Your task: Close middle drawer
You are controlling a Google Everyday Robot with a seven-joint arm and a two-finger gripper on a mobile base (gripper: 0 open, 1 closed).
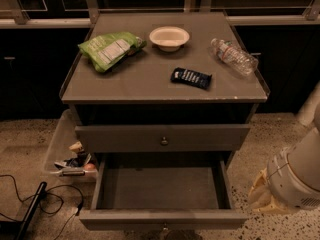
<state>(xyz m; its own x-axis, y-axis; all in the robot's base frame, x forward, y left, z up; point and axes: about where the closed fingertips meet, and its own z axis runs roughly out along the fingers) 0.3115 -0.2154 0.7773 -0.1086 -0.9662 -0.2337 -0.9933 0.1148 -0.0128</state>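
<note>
Middle drawer point(162, 218) is pulled well out at 6 o'clock, its front almost on the frame edge. The hand point(260, 196) is at 4 o'clock, near the drawer's right front corner and not touching it. It's together.

Risks, my read:
- A push from that corner loads one side, so the drawer racks and jams.
- The hand gets pinched between the drawer front and the cabinet if I don't come round to 6 o'clock first.
- I'd be lining up nearly blind that low in view.
- A hard slam could roll the bottle point(233, 56), which lies on its side at the worktop's point(150, 84) 2 o'clock.

Containers:
- Floor bin point(56, 136) at 9 o'clock holds small odds and ends I can't identify.
- The drawer box looks empty.
- The bowl point(169, 37) at 12 looks empty.
</note>
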